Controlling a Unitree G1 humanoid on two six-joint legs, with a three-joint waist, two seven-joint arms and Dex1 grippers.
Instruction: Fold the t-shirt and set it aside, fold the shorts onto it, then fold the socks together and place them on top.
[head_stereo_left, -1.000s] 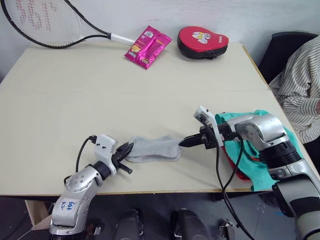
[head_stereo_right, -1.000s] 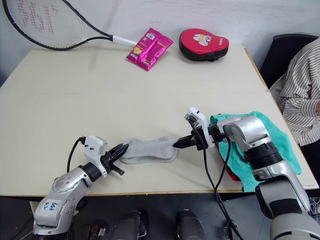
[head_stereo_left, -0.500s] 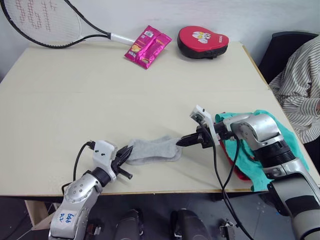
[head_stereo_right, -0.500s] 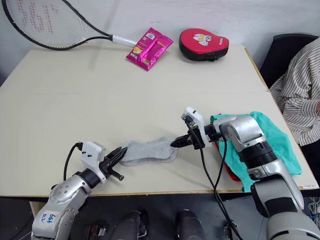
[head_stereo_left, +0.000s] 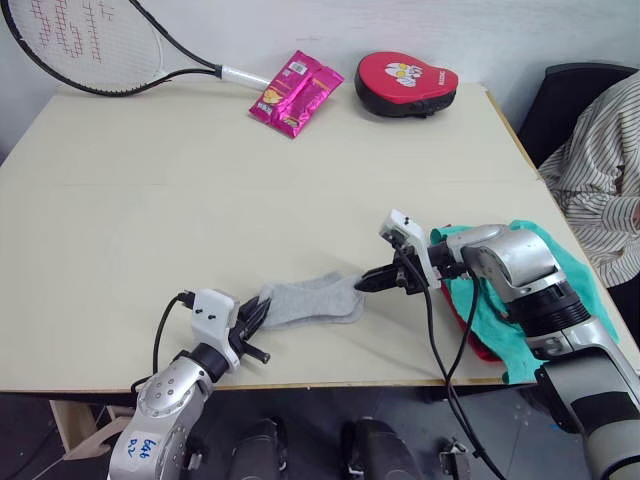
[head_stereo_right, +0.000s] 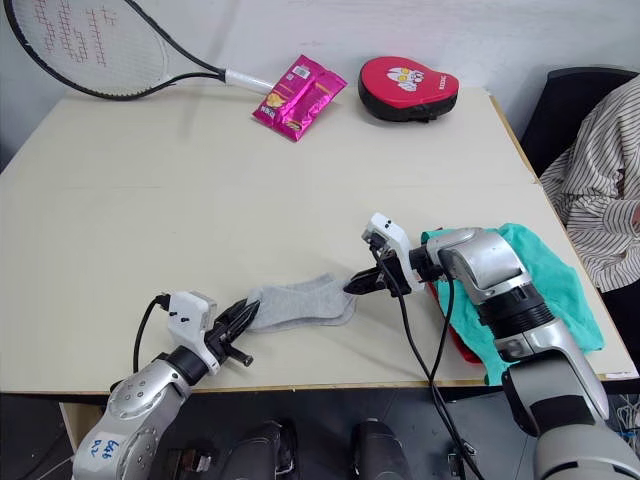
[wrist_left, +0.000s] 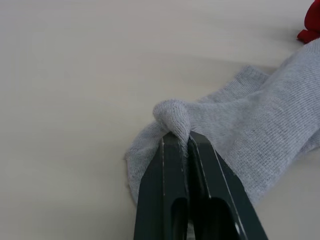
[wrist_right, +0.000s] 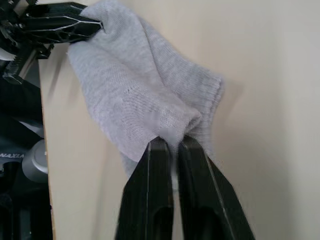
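Observation:
The light grey socks (head_stereo_left: 310, 300) lie flat together near the table's front edge. My left gripper (head_stereo_left: 262, 306) is shut on their left end, where the fabric bunches between the fingers (wrist_left: 175, 132). At their right end my right gripper (head_stereo_left: 362, 283) is shut on a pinched fold (wrist_right: 170, 134). To the right, the teal shorts (head_stereo_left: 505, 340) lie folded over the red t-shirt (head_stereo_left: 470, 335), whose edge peeks out beneath. My right arm reaches across that pile.
At the back of the table (head_stereo_left: 200, 200) lie a tennis racket (head_stereo_left: 90, 45), a pink snack packet (head_stereo_left: 295, 92) and a red padded oval pad (head_stereo_left: 405, 82). A person in a striped shirt (head_stereo_left: 605, 190) sits at the right by a dark chair.
My left gripper has pulled back toward the table's front edge and slightly right, still on the socks' left end. The right gripper has held its grip and barely moved.

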